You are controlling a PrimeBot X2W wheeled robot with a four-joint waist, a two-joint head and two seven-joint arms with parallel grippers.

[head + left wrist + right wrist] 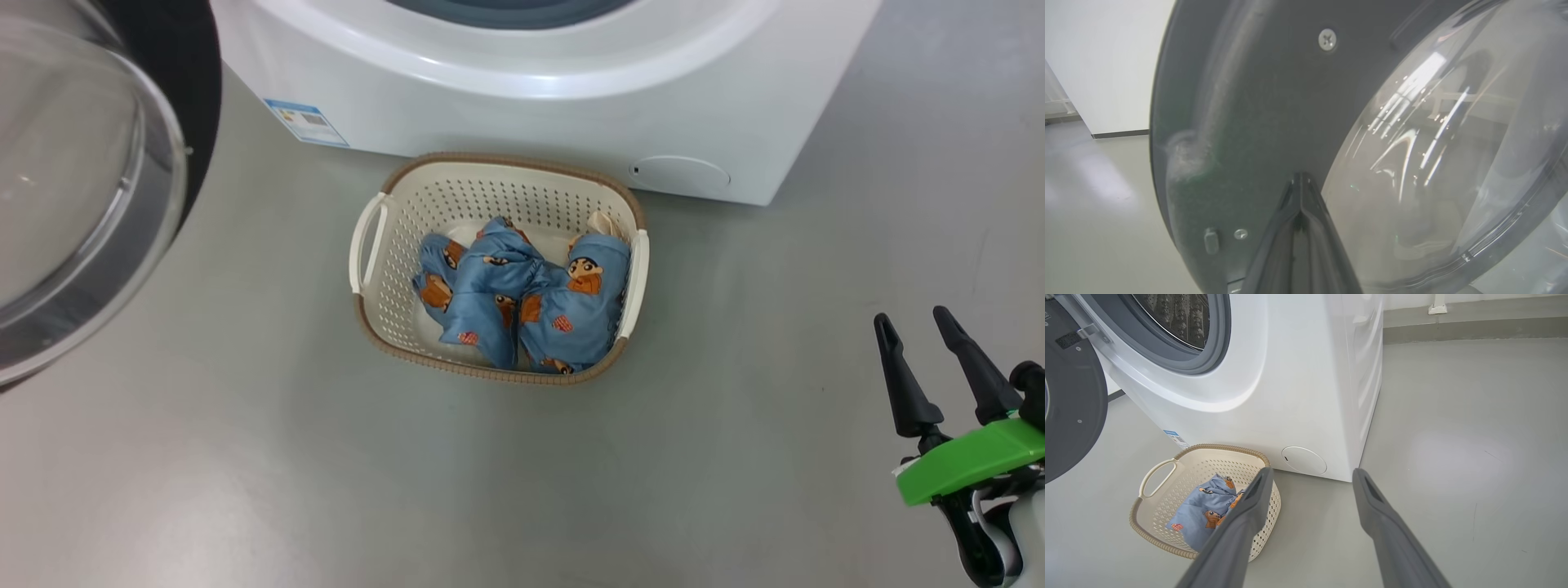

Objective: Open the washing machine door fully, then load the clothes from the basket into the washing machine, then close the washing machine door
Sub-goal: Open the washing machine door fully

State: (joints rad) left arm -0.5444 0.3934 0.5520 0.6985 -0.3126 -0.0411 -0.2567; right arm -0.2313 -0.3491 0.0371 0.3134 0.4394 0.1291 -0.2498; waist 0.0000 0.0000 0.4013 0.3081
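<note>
grey floor [245, 457] fronts the washing machine [531, 114], its door [82, 180] swung wide to the left. the clothes [522, 298] lie bunched in the basket [506, 159] just before the machine. the left hand [1300, 179] is pinched shut on nothing at the door's dark rim; the right hand [910, 317] hangs wide open and empty, well apart from the basket. light, limp fabric should bunch easily: best pinched at a raised fold on top.
</note>
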